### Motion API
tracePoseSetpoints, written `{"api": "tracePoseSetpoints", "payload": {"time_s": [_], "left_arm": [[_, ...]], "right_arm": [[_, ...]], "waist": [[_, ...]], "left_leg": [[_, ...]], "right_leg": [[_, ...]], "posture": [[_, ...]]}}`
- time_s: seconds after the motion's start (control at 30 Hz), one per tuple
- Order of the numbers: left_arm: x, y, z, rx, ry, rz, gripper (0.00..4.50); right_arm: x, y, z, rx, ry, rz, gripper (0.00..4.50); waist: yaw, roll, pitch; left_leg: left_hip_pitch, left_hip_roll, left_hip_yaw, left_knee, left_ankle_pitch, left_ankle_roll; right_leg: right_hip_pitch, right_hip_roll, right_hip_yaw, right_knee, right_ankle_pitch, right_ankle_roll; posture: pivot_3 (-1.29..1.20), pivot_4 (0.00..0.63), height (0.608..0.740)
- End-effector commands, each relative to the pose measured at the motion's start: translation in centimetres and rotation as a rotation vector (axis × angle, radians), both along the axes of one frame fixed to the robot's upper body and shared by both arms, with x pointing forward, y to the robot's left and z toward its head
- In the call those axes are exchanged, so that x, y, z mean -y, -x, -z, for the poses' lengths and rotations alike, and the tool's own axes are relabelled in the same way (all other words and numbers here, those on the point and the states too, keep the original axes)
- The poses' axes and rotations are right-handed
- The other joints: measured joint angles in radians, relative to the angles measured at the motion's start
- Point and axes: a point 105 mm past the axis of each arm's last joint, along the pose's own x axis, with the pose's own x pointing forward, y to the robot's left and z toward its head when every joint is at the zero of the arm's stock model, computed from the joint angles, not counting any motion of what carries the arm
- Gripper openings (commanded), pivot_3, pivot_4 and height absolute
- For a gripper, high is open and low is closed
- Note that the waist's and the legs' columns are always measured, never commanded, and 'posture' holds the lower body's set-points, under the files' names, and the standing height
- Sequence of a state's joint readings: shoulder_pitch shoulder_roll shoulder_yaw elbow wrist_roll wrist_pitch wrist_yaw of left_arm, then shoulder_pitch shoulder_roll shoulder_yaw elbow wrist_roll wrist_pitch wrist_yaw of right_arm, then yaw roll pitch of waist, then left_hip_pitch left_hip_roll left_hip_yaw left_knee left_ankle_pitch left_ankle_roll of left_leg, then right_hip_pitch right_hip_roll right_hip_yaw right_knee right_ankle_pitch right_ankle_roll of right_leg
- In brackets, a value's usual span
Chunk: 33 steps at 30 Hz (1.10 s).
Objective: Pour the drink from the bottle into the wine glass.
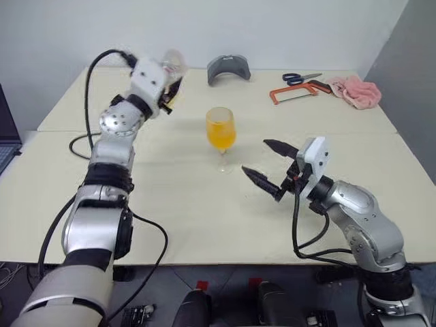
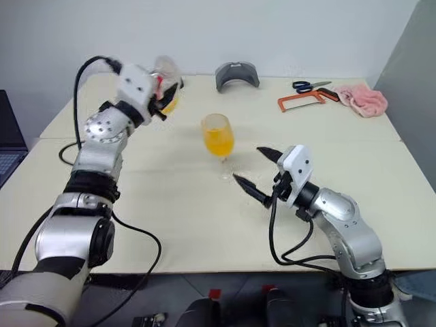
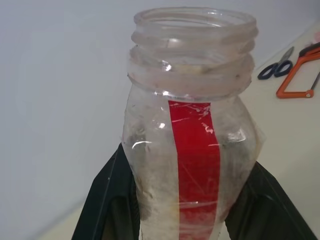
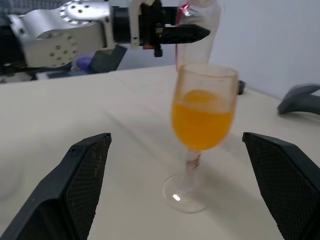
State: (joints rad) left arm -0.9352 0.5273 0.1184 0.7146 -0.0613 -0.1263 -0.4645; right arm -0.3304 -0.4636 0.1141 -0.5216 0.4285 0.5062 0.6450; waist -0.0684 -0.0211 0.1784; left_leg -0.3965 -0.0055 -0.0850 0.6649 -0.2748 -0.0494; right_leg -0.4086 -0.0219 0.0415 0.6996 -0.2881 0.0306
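bottle (image 3: 192,150): the left pincer (image 2: 165,97) is clenching it by the body below the shoulder, holding it up over the far left of the counter (image 1: 191,204), well apart from the glass. The mouth is open with no cap on, and it is looking almost empty, so I would judge it light now. The thin clear plastic is likely giving under pressure, so a gentle squeeze low on the flat sides seems the safest hold.

wine glass (image 1: 221,129): it is standing upright near the middle of the counter, between the two arms, with nothing touching it. Top-heavy and fragile, I would guess; the thin stem is the weak spot, and a knock to the bowl could be tipping it over.

drink (image 4: 202,119): the orange liquid is sitting in the bowl of the glass, filling roughly the lower two thirds. The pouring is looking done or nearly so.

right pincer (image 1: 270,163): it is hanging released, jaws spread wide, just beside the glass and pointing toward it, grasping nothing.
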Motion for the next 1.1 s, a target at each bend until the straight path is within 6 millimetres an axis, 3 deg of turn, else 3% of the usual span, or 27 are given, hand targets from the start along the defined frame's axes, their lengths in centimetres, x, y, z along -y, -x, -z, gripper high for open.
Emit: {"api": "tracePoseSetpoints", "payload": {"time_s": [0.03,0.27,0.63,0.67,0.93,1.1], "left_arm": [[-3.1,1.5,0.5,-0.049,0.188,-0.052,1.66],[-6.9,3.9,5.1,-0.181,0.345,-0.195,1.66],[-7.5,4.1,7.3,-0.199,0.378,-0.174,1.66],[-7.4,4.1,7.3,-0.194,0.366,-0.161,2.22],[-6.9,4.7,7.6,-0.169,0.321,-0.117,4.48],[-7.3,5.8,7.8,-0.135,0.28,-0.155,4.48]], "right_arm": [[-1.2,1.6,-1.0,0.021,0.019,-0.099,4.5],[-2.9,0.4,-1.3,0.023,0.065,-0.11,4.5],[-5.1,-0.1,-1.5,0.046,0.069,-0.16,4.5],[-5.1,-0.1,-1.5,0.046,0.069,-0.16,4.5],[-5.1,0.2,-1.2,0.029,0.062,-0.162,4.5],[-4.4,0.8,-0.3,-0.006,0.06,-0.176,4.5]], "waist": [[-0.001,0.0,0.0],[0.012,-0.003,-0.002],[0.034,-0.004,-0.003],[0.034,-0.004,-0.003],[0.034,-0.004,-0.003],[0.035,-0.005,-0.003]], "left_leg": [[0.0,0.0,-0.001,0.0,0.0,0.0],[-0.001,0.0,-0.004,0.004,0.0,0.001],[-0.001,-0.001,-0.003,0.005,0.0,0.001],[-0.001,-0.001,-0.003,0.005,0.0,0.001],[-0.001,-0.001,-0.003,0.005,-0.001,0.001],[-0.001,0.0,-0.004,0.004,-0.001,0.001]], "right_leg": [[0.0,0.0,-0.001,0.0,0.0,0.0],[0.001,-0.001,-0.002,0.001,0.0,0.0],[0.002,-0.002,-0.002,0.0,0.0,0.0],[0.002,-0.002,-0.002,0.0,0.0,0.0],[0.002,-0.002,-0.002,0.0,0.0,0.0],[0.002,-0.002,-0.002,0.0,0.0,0.0]], "posture": [[0.0,0.15,0.74],[0.0,0.15,0.74],[0.0,0.15,0.74],[0.0,0.15,0.74],[0.0,0.15,0.74],[0.0,0.15,0.74]]}}
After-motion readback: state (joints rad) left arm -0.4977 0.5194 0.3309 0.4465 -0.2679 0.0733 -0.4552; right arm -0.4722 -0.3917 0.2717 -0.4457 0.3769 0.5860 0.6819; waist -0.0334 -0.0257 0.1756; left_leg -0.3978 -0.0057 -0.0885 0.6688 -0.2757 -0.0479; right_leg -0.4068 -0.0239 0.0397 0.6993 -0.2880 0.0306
